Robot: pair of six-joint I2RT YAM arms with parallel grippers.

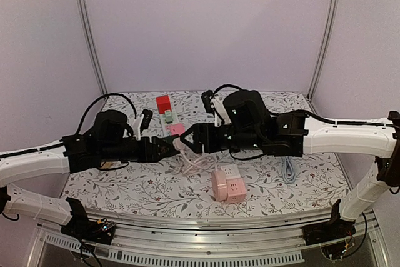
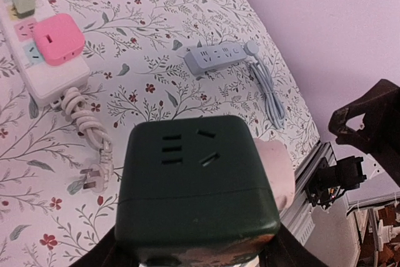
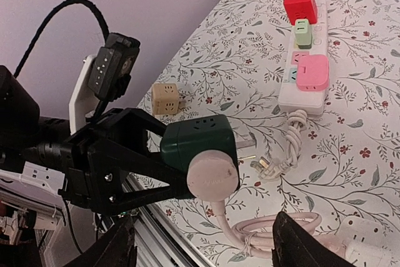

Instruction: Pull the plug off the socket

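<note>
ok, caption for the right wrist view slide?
Left gripper holds the green cube socket with the pink plug on its face; right gripper open.

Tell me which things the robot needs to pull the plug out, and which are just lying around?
For the job: green cube socket, held in the left pincer; round pink plug on its side; right pincer, open.
Just lying about: white power strip, red cube, grey power strip, tan cube, pink cube sockets.
</note>
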